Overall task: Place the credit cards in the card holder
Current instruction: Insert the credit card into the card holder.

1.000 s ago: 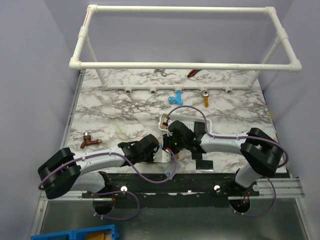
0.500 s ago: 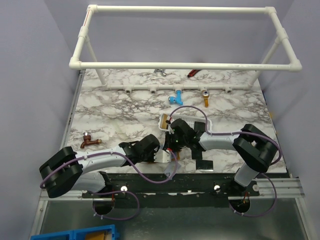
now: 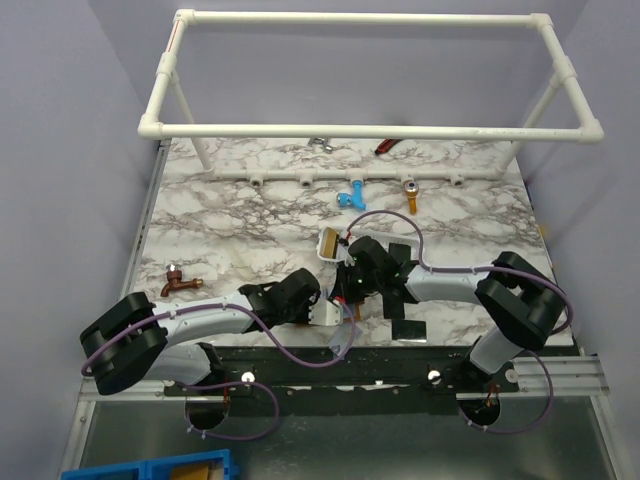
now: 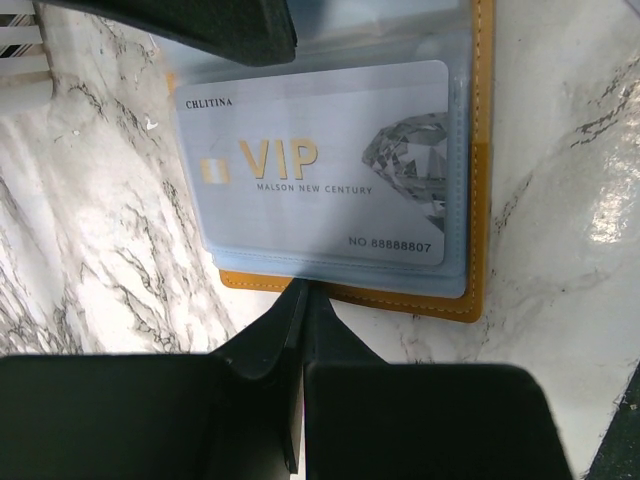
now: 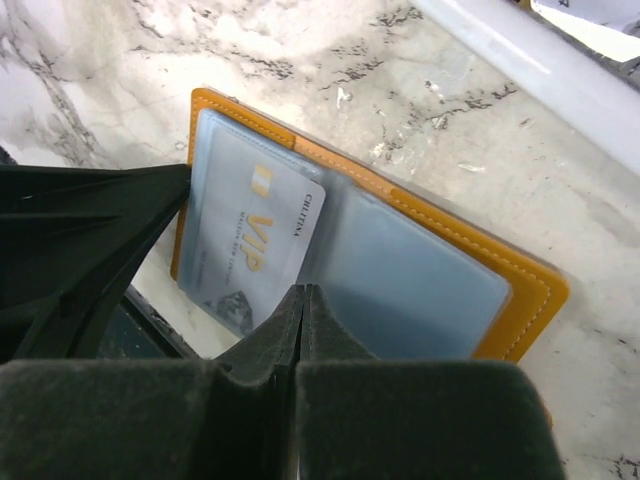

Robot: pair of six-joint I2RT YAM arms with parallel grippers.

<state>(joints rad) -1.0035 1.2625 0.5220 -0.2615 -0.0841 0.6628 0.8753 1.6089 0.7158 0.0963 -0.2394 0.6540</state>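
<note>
your left claw (image 4: pixel 302 296) is closed on nothing, its tip at the edge of the open wallet (image 4: pixel 478 180) on the table (image 4: pixel 90 250), likely pinning it flat. your right claw (image 5: pixel 303 296) is closed too, its tip at the silver card (image 5: pixel 250 240) in its clear sleeve (image 5: pixel 420 290), perhaps nudging it home.

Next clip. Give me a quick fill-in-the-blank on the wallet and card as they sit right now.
The card holder lies ___ on the marble table.
The silvery card inside it reads ___ in gold letters.
The clear pocket beside that card is ___.
The left gripper and right gripper both have their fingers ___.
Missing words: open; VIP; empty; shut.
</note>
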